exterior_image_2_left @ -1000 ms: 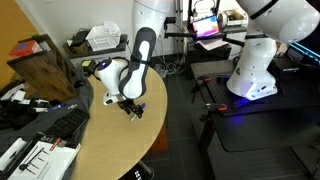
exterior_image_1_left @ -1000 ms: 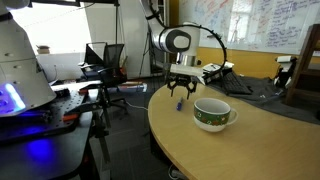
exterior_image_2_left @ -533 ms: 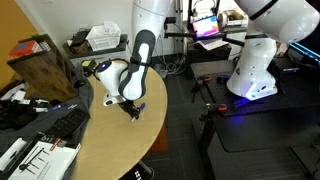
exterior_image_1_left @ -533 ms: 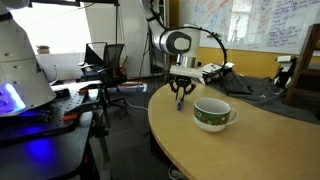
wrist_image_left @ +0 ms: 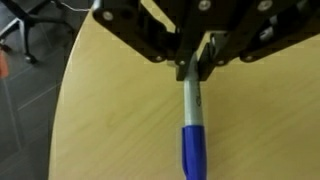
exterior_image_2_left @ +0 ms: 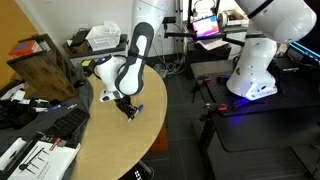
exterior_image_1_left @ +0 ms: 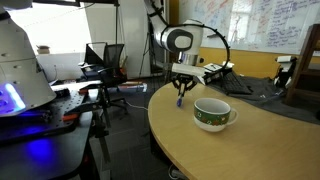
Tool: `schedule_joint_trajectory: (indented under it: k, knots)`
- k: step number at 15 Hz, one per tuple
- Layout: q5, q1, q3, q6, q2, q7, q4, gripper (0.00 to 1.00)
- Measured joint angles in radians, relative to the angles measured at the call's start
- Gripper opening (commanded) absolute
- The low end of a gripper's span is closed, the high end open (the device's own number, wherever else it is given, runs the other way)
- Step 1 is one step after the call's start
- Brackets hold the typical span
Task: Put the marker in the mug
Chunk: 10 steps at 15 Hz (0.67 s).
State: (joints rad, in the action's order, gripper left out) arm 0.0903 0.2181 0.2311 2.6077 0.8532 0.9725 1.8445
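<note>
The marker (wrist_image_left: 191,125), grey barrel above and blue cap below, hangs from my gripper (wrist_image_left: 196,68), whose jaws are shut on its upper end over the wooden table (wrist_image_left: 100,120). In an exterior view the gripper (exterior_image_1_left: 180,92) points down near the table's left end with the marker (exterior_image_1_left: 180,101) under it. The mug (exterior_image_1_left: 213,114), white inside with a green band, stands on the table to the right of the gripper and a little nearer the camera. In an exterior view the gripper (exterior_image_2_left: 125,105) is low over the table's curved edge; the mug does not show there.
Dark cloth (exterior_image_1_left: 250,85) lies on the table behind the mug. A keyboard (exterior_image_2_left: 62,125) and papers sit further along the table, near a wooden shelf. Office chairs (exterior_image_1_left: 105,65) stand on the floor beyond the edge, and a white robot on a black table.
The jaws have closed from open onto the marker's upper end. The arm has stayed over the same spot, perhaps a touch higher.
</note>
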Motion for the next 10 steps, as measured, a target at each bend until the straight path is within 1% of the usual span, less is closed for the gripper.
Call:
schedule_joint_trajectory:
  k: [1, 3, 5, 7, 10]
  knots:
    - [-0.013, 0.046, 0.037, 0.009, -0.004, 0.051, 0.004, 0.05]
    - [-0.036, 0.144, 0.115, 0.015, -0.006, 0.194, 0.009, 0.05]
    - [-0.047, 0.222, 0.17, 0.006, -0.007, 0.343, 0.014, 0.05]
    - [-0.072, 0.277, 0.211, -0.028, -0.007, 0.49, 0.014, 0.05]
    - [-0.119, 0.322, 0.245, -0.122, -0.007, 0.693, 0.006, 0.05]
